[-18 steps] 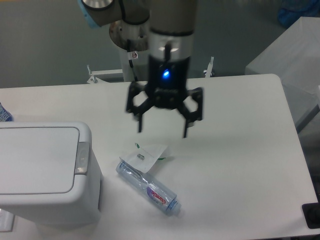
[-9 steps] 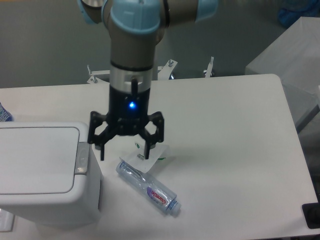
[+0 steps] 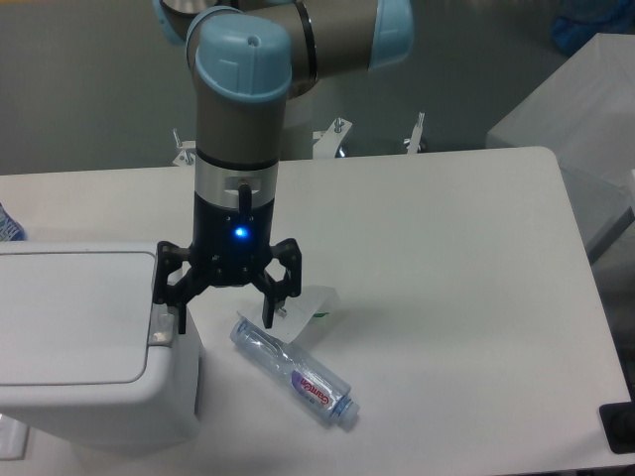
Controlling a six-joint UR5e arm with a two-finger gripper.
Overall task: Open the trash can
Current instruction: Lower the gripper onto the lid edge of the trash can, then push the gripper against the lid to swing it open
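**Risk: a finger missing the tab**

The large boxy white plastic trash can sits at the table's front-left corner, its flat lid down and its grey push-button tab on the right rim. I see my black two-finger gripper spread wide, one fingertip right at the tab; I cannot tell if it touches. If I press off-centre, the finger may slide off and jam beside the bin's wall. The other finger hangs well above the crushed clear plastic bottle and white paper scrap, too high to drag them.
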